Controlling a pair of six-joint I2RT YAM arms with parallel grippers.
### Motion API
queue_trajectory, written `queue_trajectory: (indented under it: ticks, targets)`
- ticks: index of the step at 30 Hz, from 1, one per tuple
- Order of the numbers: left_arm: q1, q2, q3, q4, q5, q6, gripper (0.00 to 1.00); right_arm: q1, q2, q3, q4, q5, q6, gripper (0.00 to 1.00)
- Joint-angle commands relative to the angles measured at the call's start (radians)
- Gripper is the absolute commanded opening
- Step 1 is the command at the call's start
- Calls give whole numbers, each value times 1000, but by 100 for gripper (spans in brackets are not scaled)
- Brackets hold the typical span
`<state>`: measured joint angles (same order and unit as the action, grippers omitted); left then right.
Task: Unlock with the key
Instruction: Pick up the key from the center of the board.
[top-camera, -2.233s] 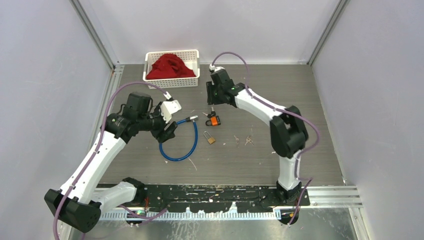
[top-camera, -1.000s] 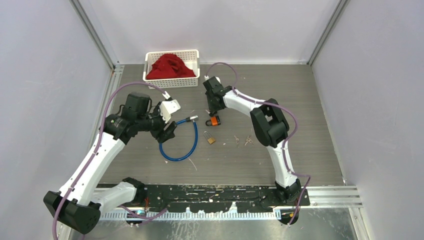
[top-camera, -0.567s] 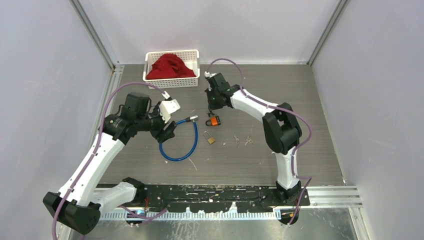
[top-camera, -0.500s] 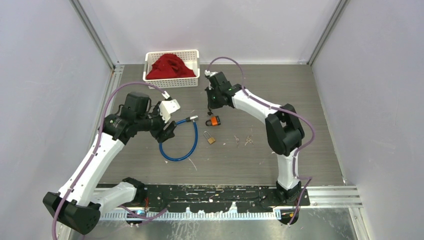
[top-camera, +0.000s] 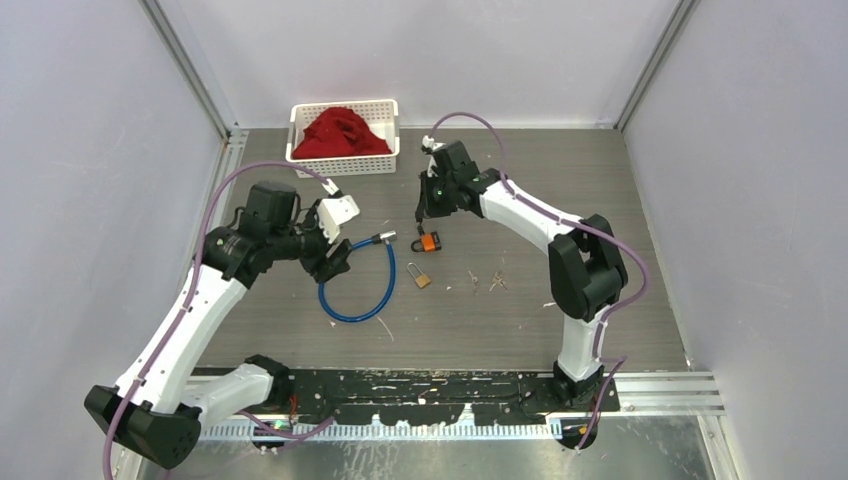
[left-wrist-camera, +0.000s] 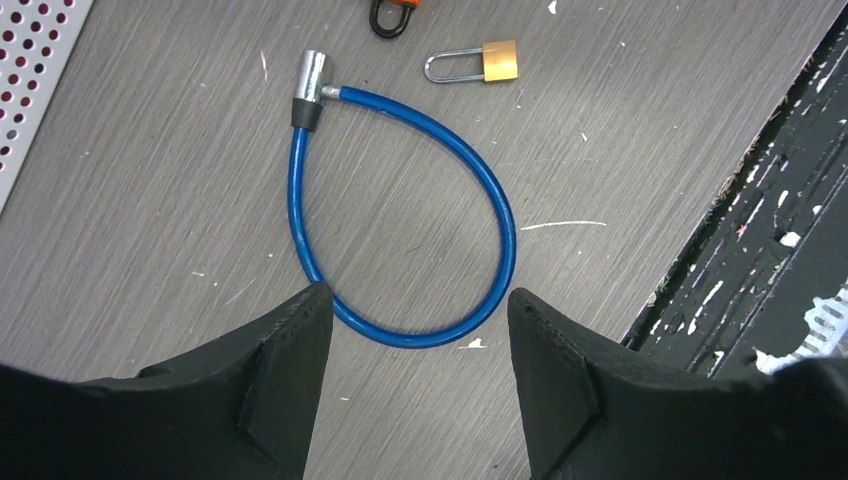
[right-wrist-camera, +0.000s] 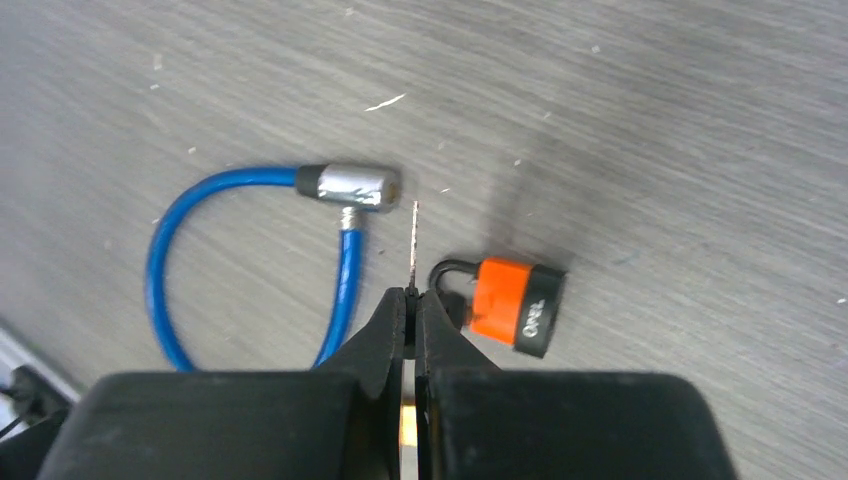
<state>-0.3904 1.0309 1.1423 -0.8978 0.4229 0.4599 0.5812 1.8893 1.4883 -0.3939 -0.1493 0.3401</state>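
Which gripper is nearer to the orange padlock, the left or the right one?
Right. The right gripper, shut on the key, hangs close by the orange padlock, at its shackle side. The left gripper is open over the blue cable lock, farther off to the left.

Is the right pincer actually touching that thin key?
Touching. The right wrist view shows the right pincer shut on the key, its thin blade poking out between the tips.

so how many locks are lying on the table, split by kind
padlocks: 2, the orange padlock and the brass padlock
cable locks: 1, the blue cable lock
total: 3
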Motion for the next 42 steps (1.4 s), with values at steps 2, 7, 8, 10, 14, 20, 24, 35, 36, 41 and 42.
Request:
queue_trajectory:
  ticks: [2,7,8,10,14,20,24,35,36,41,42]
  targets:
    - [5,-50,37,8,95,-31,65,10,-204,5,4,-183,82,1]
    - [5,-143,22,57,193,-140,66,48,-363,4,-13,-301,158,1]
    - [5,-166,5,88,217,-166,66,58,-392,6,-12,-318,178,1]
    - [5,-220,-38,193,247,-256,66,77,-437,14,-7,-364,220,1]
    - [5,-290,-134,387,288,-367,65,110,-494,34,15,-467,279,1]
    - [5,-317,-149,466,481,-413,62,139,-547,25,106,-592,377,1]
    - [5,-326,-186,535,564,-487,62,165,-556,34,164,-604,426,1]
    - [4,-300,-244,743,547,-692,59,230,-540,44,257,-580,503,1]
    - [5,-297,-244,752,564,-699,58,237,-540,43,261,-574,505,1]
    - [4,-295,-262,761,654,-717,57,252,-543,34,276,-555,511,1]
    - [4,-299,-266,765,649,-716,57,253,-544,34,276,-551,510,1]
